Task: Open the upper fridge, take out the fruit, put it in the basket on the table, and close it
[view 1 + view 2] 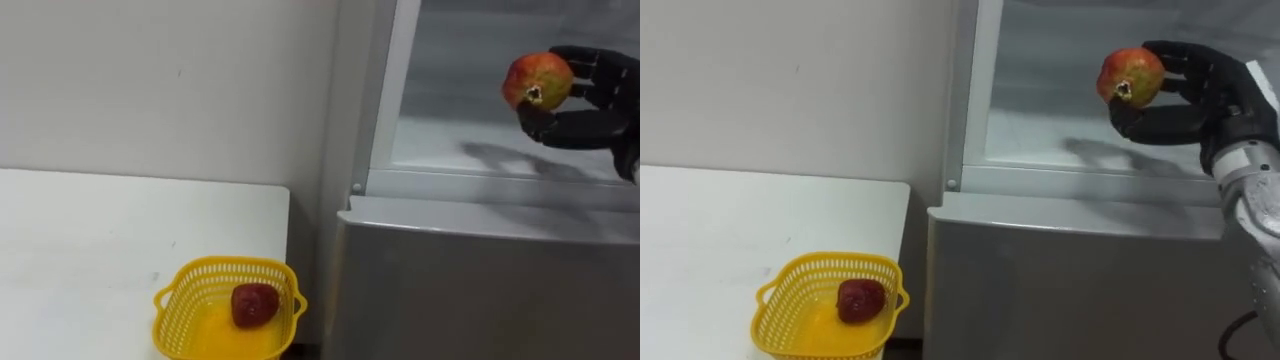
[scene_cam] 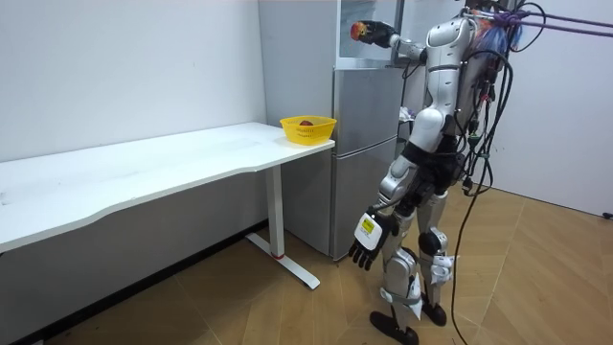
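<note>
- Right hand (image 1: pixel 1215 100) is up at the open upper fridge compartment (image 1: pixel 450 135), fingers (image 1: pixel 1188 58) curled over the top of a red-yellow fruit (image 1: pixel 1130 75) and the thumb hooked beneath it. That's a firm clasp.
- The fruit sits at the fingertips, clear of the compartment's pale floor, which lies below the fingers with the hand's shadow on it.
- Straight down from the fingers runs the grey fridge (image 1: pixel 480 290) with its lower door closed.
- Well below the fingers and off to the robot's left, a yellow basket (image 1: pixel 225 265) sits at the near corner of the white table (image 1: pixel 100 250), with a dark red fruit (image 1: pixel 255 304) inside.
- In the room view the robot stands upright facing the fridge, with the left hand (image 2: pixel 367 240) hanging by its thigh, fingers loose and pointing at the floor, holding nothing.
</note>
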Tool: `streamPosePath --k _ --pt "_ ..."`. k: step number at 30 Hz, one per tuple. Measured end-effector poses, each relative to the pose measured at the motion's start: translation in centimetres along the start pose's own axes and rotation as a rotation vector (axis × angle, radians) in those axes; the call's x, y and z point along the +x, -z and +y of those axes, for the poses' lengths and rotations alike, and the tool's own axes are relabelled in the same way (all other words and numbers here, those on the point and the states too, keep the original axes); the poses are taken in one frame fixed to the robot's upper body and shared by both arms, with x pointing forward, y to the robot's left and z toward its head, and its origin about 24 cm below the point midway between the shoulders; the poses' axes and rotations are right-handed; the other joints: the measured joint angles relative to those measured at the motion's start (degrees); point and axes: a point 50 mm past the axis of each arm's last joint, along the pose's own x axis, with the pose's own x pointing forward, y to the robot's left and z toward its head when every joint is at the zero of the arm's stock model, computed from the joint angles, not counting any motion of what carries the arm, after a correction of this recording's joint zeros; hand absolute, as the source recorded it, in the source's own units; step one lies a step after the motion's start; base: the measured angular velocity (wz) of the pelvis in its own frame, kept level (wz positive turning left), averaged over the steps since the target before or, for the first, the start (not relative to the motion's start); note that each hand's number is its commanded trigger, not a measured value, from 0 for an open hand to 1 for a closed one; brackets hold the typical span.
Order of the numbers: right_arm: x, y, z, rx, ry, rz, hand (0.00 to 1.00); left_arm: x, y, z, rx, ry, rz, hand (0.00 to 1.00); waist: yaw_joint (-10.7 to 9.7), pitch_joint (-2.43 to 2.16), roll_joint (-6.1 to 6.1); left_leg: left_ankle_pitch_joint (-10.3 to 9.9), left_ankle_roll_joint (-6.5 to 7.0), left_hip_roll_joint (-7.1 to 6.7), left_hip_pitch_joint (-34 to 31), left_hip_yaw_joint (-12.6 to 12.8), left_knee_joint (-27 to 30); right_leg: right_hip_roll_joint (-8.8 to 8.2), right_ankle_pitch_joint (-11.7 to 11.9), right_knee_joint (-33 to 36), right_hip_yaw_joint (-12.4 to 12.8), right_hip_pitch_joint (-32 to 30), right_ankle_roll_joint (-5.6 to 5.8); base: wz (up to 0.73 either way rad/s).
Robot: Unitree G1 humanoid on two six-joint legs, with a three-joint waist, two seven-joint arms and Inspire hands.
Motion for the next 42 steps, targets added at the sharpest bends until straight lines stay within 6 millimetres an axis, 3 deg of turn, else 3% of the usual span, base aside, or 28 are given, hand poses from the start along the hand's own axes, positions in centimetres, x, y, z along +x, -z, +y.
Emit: streamPosePath --k 19,26,27,36,42 --pt "-5.2 -5.8 4.2 -0.197 -0.076 -0.400 1.00 0.0 -0.1 -0.3 0.000 -0.040 -0.027 0.00 -0.5 -0.13 0.65 0.0 0.00 0.10 0.8 0.3 -0.4 0.03 0.0 -0.1 0.8 0.1 0.00 -0.01" --pt "-7.0 -8.4 5.8 -0.144 -0.097 -0.571 1.00 0.1 -0.5 -0.6 -0.020 -0.023 -0.044 0.00 -0.1 0.09 1.18 0.0 -0.01 0.19 2.2 1.7 -1.4 0.10 0.0 0.0 2.6 0.4 0.00 -0.13" --pt "-7.4 -8.6 6.1 -0.138 -0.100 -0.593 1.00 0.1 -0.7 -0.6 -0.019 -0.024 -0.053 0.00 0.1 -0.06 0.95 0.0 -0.02 0.19 2.2 1.8 -1.6 0.11 0.0 0.0 2.6 0.4 0.00 -0.06" --pt "-9.7 -8.5 10.0 -0.195 -0.262 -0.668 1.00 0.3 -1.2 -1.3 0.027 0.007 -0.060 0.00 0.8 0.13 1.23 0.0 -0.02 0.19 2.3 1.9 -1.7 0.16 0.0 0.0 2.6 0.4 0.01 -0.01" --pt "-11.0 -7.8 12.2 -0.337 -0.388 -0.698 1.00 0.4 -1.5 -1.4 0.030 0.054 -0.063 0.00 3.6 0.31 1.48 0.0 -0.08 0.21 1.8 1.7 -1.8 0.24 0.0 0.0 2.6 -0.2 0.01 -0.01"
